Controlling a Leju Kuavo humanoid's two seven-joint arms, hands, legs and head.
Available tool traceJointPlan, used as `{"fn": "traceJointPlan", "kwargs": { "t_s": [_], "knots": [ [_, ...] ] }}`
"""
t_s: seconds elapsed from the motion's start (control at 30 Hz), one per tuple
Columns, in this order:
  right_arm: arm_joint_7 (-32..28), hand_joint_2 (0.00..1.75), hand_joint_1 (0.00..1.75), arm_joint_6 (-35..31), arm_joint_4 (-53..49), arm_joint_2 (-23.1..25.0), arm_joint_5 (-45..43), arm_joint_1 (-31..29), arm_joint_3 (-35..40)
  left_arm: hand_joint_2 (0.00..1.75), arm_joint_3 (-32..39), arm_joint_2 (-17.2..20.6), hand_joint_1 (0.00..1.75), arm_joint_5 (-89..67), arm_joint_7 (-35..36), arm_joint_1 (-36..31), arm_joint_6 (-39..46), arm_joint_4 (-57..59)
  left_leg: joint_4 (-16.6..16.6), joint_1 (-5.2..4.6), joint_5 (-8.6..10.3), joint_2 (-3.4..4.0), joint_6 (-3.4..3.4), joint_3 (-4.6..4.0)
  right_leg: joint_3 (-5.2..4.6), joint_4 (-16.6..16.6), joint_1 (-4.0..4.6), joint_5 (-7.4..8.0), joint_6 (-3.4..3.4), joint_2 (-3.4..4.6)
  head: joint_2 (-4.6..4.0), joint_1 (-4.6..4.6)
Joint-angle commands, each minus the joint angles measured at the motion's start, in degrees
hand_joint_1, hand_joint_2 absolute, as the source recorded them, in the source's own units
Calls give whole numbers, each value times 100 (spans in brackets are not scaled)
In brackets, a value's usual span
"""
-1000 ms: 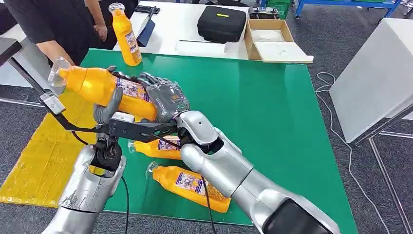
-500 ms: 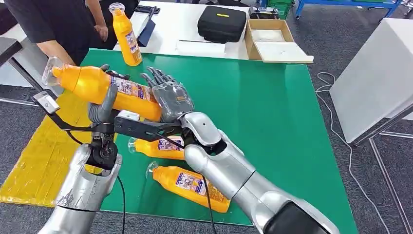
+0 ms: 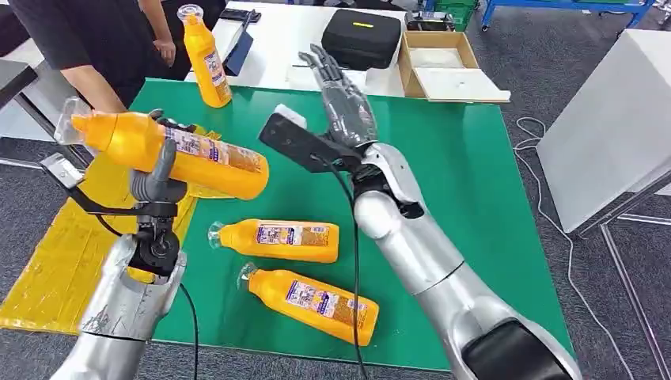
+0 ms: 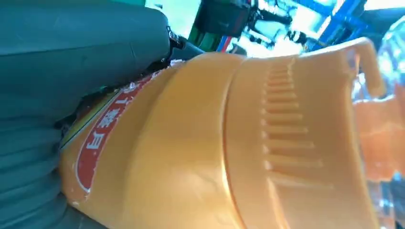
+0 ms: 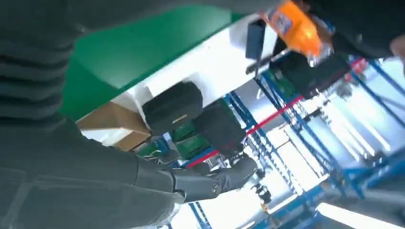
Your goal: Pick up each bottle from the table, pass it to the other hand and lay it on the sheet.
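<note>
My left hand (image 3: pixel 155 176) grips an orange bottle (image 3: pixel 178 153) held level above the table's left edge, its clear cap pointing left over the yellow sheet (image 3: pixel 71 261). The left wrist view has that bottle (image 4: pixel 229 143) pressed close against the grey hand (image 4: pixel 71 71). My right hand (image 3: pixel 342 96) is raised over the far middle of the green table (image 3: pixel 443 166), fingers spread and holding nothing; its fingers (image 5: pixel 210 183) are extended in the right wrist view. Two more orange bottles lie on the table, one (image 3: pixel 277 240) in the middle and one (image 3: pixel 312 304) nearer the front. A further bottle (image 3: pixel 204 59) stands upright at the far left corner.
A person in a dark top (image 3: pixel 87 39) stands at the far left beside the upright bottle. Behind the green table, a white table holds a black case (image 3: pixel 360 37) and an open cardboard box (image 3: pixel 439 63). A white cabinet (image 3: pixel 609 127) stands to the right.
My right hand let go of the bottle and swung up and to the right, away from it. The left hand kept hold of the bottle and shifted it slightly left.
</note>
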Motion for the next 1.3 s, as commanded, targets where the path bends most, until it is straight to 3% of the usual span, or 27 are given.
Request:
{"fn": "traceJointPlan", "kwargs": {
  "t_s": [0.03, 0.1, 0.17, 0.27, 0.3, 0.47, 0.5, 0.53, 0.6, 0.83, 0.87, 1.07, 1.17, 1.3],
  "knots": [
    [-52, 0, 0, 418, -1111, -1148, -319, 91, -692, 175, 1210, 766, 175, 271, 105, -952, -464, 2229, 6, 9, -5, 1, -21, 14, 18, 3, 8, -6, -14, -6, 0, 0],
    [-66, 0, 0, 420, -1097, -1319, -381, 96, -804, 175, 1306, 875, 175, 231, 68, -1028, -529, 2500, 2, 7, -1, -2, -20, 14, 19, 2, 6, -7, -13, -19, 0, -2],
    [-150, 0, 0, 410, -1138, -1544, -491, 204, -916, 175, 1208, 1013, 175, -605, -544, -1331, -78, 2967, 2, 8, -1, -2, -18, 12, 16, 0, 8, -6, -12, -15, 0, -2],
    [-326, 0, 0, 394, -1126, -1850, -707, 311, -933, 175, 638, 1103, 175, -2952, -1707, -1742, 2415, 3140, 12, 16, -2, -29, -30, 14, 29, 4, 16, -15, -17, -42, 0, 0],
    [-390, 0, 0, 399, -1164, -1914, -788, 373, -926, 175, 514, 1095, 175, -3666, -1707, -1658, 3214, 2860, 15, 17, -1, -43, -32, 14, 33, 6, 16, -19, -18, -56, 0, -2],
    [-426, 0, 0, 394, -1185, -1970, -841, 439, -900, 175, 437, 1114, 175, -4188, -1707, -1576, 3610, 2760, 17, 18, -4, -46, -36, 17, 39, 8, 17, -22, -20, -60, 0, -2],
    [-439, 0, 0, 425, -1153, -2054, -937, 572, -705, 175, 435, 1080, 175, -6364, -1707, -1361, 4638, 2590, 10, 13, 3, -33, -22, 5, 19, 2, 14, -10, -12, -39, 0, 0],
    [-421, 0, 0, 508, -1099, -2061, -972, 597, -591, 175, 1222, 786, 175, -7985, -1707, -1228, 4638, 2280, 13, 14, 0, -38, -26, 10, 26, 4, 15, -15, -15, -45, 0, 2],
    [-375, 0, 0, 943, -828, -2023, -1128, 604, -307, 175, 1769, 413, 175, -9363, -1707, -1109, 4638, 2107, -1, 3, -3, -7, -25, 25, 31, -7, 4, -4, -17, -9, 0, -2],
    [-484, 0, 0, 1127, -514, -2068, -1171, 727, 406, 175, 2016, 396, 175, -10429, -1707, -721, 4638, 1946, -6, 2, -5, 17, -28, 25, 30, -9, 2, 2, -23, 8, 0, 0],
    [-490, 175, 0, 1119, -578, -2112, -1159, 778, 477, 175, 2020, 391, 175, -10477, -1707, -682, 4638, 1929, -7, 0, 0, 17, -18, 14, 17, -8, -2, 8, -24, 3, 0, -2],
    [-364, 175, 0, 1024, -1960, -2383, -662, 1805, 1391, 175, 2510, 206, 175, -11439, -1707, -46, 4638, 1577, -20, 10, -11, 18, -29, 48, 48, -22, 10, -4, -30, 2, 0, -2],
    [-364, 175, 0, 1024, -1960, -2383, -662, 1805, 1391, 175, 2510, 206, 175, -11439, -1707, -46, 4638, 1577, -4, 9, -6, 19, -20, 10, 10, -4, 11, 1, -26, 3, 0, 0],
    [135, 175, 0, 824, -2347, -1916, 333, 2354, 1942, 175, 2797, 43, 175, -11919, -1707, 21, 4638, 1652, -7, 9, -5, 12, -26, 0, -4, -5, 11, 1, -29, -3, 0, -2]
  ]
}}
